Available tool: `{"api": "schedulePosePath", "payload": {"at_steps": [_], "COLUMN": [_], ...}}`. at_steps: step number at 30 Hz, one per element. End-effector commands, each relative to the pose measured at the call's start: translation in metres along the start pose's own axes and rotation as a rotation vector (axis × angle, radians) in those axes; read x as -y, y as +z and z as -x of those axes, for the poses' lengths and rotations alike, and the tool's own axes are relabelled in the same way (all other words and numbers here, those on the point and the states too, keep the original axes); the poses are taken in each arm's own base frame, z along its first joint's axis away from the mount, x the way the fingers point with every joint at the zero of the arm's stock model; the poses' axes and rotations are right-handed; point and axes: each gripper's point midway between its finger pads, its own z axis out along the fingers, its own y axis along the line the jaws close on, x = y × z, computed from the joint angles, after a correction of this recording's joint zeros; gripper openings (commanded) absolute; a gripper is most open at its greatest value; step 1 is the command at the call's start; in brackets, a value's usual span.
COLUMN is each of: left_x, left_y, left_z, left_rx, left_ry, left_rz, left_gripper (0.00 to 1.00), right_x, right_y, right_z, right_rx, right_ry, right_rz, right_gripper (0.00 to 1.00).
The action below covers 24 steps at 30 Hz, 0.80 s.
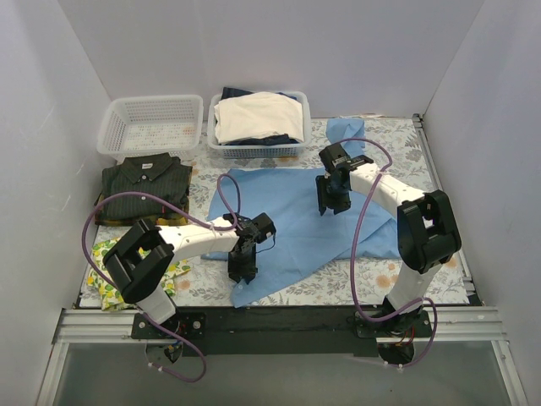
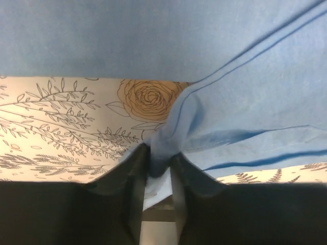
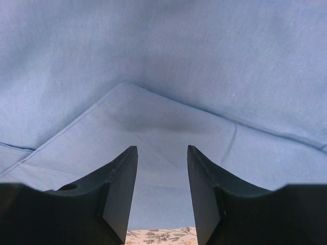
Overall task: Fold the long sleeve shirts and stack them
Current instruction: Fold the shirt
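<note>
The light blue shirt (image 1: 296, 216) lies spread across the middle of the floral table cover. My left gripper (image 1: 243, 272) is at its near left edge, shut on a bunched fold of the blue shirt (image 2: 161, 153). My right gripper (image 1: 331, 203) hovers over the shirt's far right part, open and empty, with only blue cloth (image 3: 163, 122) between its fingers. The dark pinstriped shirt (image 1: 145, 190) lies folded at the left, collar toward the back.
An empty white basket (image 1: 152, 125) stands at the back left. A second basket (image 1: 259, 123) holds cream-white garments. A yellow lemon-print cloth (image 1: 110, 279) lies at the near left in front of the dark shirt. White walls enclose the table.
</note>
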Motion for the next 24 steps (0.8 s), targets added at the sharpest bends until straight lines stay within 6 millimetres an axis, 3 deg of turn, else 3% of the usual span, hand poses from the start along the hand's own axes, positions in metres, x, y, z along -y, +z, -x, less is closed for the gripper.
{"api": "schedulePosePath", "payload": {"at_steps": [1,7,13,19,24], "left_x": [-0.007,-0.002,0.010,0.013,0.009], "left_y": [0.012,-0.024,-0.079,-0.117,-0.136], "left_z": [0.002,0.032,0.091,0.143,0.159], "left_rx": [0.021,0.130,0.307,0.428,0.452], "left_ry": [-0.024,-0.013,0.019,0.020,0.013], "left_rz": [0.039,0.060,0.096,0.135,0.125], "left_gripper": [0.00,0.00,0.00,0.00,0.00], "right_x": [0.005,0.004,0.013,0.051,0.094], "right_y": [-0.011,-0.013,-0.016,-0.023,-0.035], "right_z": [0.013,0.023,0.023,0.011,-0.005], "right_rx": [0.053,0.074,0.082,0.077,0.090], "right_ry": [0.012,0.017,0.034,0.126,0.240], "right_rz": [-0.039,-0.047,-0.078,-0.127,-0.188], "right_gripper": [0.52,0.53,0.52,0.52,0.52]}}
